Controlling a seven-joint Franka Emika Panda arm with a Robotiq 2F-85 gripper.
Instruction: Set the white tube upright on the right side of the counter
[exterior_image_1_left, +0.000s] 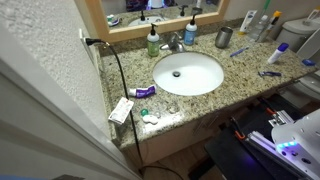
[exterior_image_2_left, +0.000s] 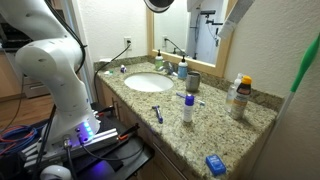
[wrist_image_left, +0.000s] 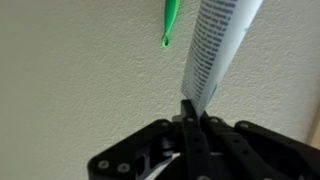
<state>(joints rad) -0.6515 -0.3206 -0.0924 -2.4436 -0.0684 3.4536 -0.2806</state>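
In the wrist view the tool is clamped on the flat crimped end of the white tube. The tube slants toward the upper right of the frame with only a plain wall behind it, so it appears to be held clear of the counter; I cannot pick out either with certainty in the exterior views. I judge the grasp done, leaving the tube to be brought down onto bare granite, stood upright and released.

Polished speckled granite counter, glossy white sink basin, smooth plastic white tube, matt black gripper
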